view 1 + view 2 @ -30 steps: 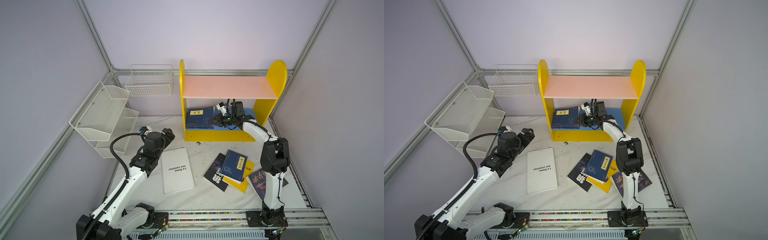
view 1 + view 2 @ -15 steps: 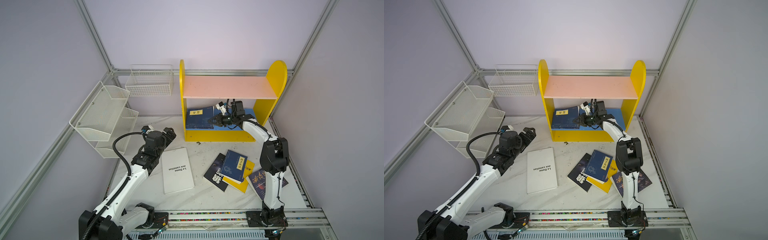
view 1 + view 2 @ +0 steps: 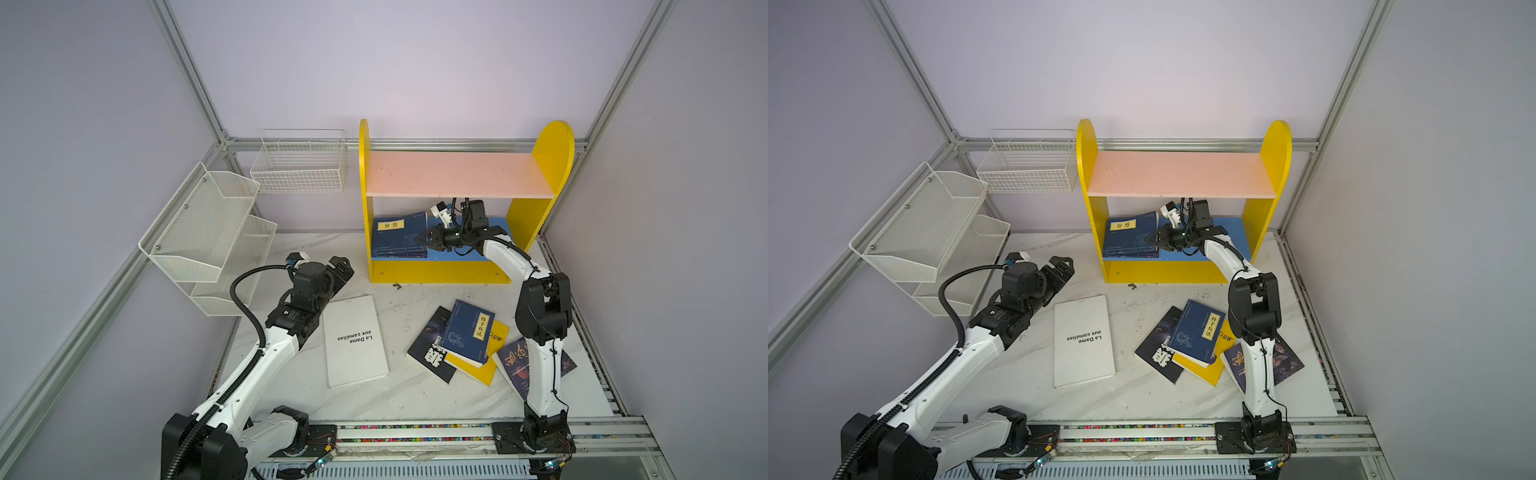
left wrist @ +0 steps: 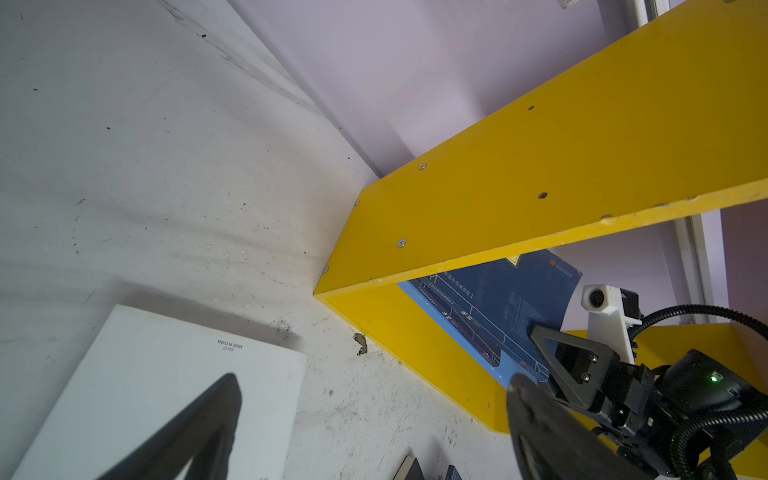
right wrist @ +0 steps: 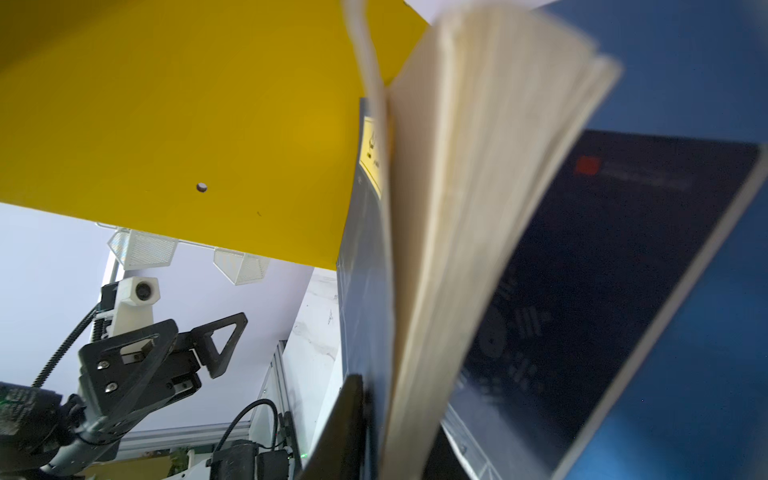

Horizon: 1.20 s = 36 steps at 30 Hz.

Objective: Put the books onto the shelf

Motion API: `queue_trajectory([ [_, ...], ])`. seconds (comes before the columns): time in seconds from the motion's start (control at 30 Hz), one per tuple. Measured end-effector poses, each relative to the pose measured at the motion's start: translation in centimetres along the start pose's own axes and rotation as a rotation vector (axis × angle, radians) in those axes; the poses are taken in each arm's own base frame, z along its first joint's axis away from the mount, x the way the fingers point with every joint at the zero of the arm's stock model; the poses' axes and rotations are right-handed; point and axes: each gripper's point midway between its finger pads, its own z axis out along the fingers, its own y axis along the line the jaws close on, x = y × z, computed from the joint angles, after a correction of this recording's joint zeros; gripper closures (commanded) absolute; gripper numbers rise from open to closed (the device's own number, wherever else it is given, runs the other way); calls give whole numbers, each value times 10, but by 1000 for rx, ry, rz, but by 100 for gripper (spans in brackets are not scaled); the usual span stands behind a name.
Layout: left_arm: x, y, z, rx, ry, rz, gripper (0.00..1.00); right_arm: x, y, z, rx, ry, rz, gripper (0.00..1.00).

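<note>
My right fingers (image 5: 353, 415) stand either side of the page edge of a navy book (image 3: 399, 232), and whether they pinch it or have just let go I cannot tell from here; the pages show blurred and fanned in my right wrist view, which reads to me like a grip easing off. My right gripper (image 3: 424, 239) has stayed put under the pink upper board (image 3: 453, 174) over the last second, so the book has not travelled: it rests on the lower blue board (image 3: 440, 254), hard by the left side panel of the shelf (image 3: 436, 272), with what looks like a second navy one beneath it (the stack's edges are all I have to go on). I judge this book delivered, and my next job on that side is to back out without dragging it along.

My left gripper (image 3: 345, 268) hangs with its fingers spread wide, holding nothing, and it has crept a touch nearer the shelf, well above the table, out beyond the far edge of the white book (image 3: 355, 340). That one looks next. Still flat on the table (image 3: 415, 399): a third navy book (image 3: 467, 332) topping the black book (image 3: 432, 353) and the yellow book (image 3: 486, 368), and the dark-blue book (image 3: 513, 361) partly behind my right arm (image 3: 540, 365)
</note>
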Motion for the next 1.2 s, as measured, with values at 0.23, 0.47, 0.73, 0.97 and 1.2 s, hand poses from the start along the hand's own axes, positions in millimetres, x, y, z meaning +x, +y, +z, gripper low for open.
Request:
queue_trajectory([
  [0.23,3,0,2,2,15,-14,2,0,-8,7,56,-20,36,58],
  [0.47,2,1,2,1,13,-15,2,4,-25,3,173,-30,54,41],
  [0.73,3,2,4,-3,17,-15,2,5,-37,-19,375,-53,59,30],
  [0.97,6,4,7,-11,27,-12,1,5,-44,-27,438,-76,64,35],
  [1.2,10,7,11,-19,47,-10,1,6,-39,-23,412,-100,77,60],
])
